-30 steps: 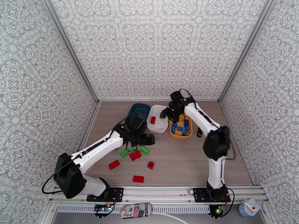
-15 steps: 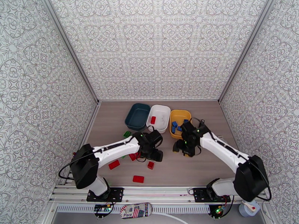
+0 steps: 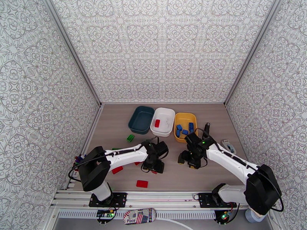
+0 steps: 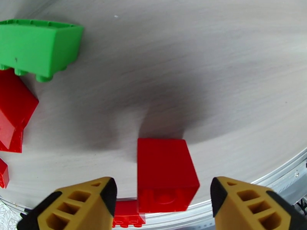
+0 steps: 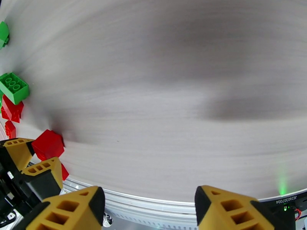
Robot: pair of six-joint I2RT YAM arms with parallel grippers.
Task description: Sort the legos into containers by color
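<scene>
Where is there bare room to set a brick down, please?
Bare wood: left of the teal tub, and at the near edge between the lone red brick and the right arm's base. Crowded around the left gripper: more red bricks, a green brick.

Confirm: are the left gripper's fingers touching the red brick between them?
Apart. The left wrist view shows bare table on each side of the red brick, separating it from the fingers of the left gripper.
</scene>
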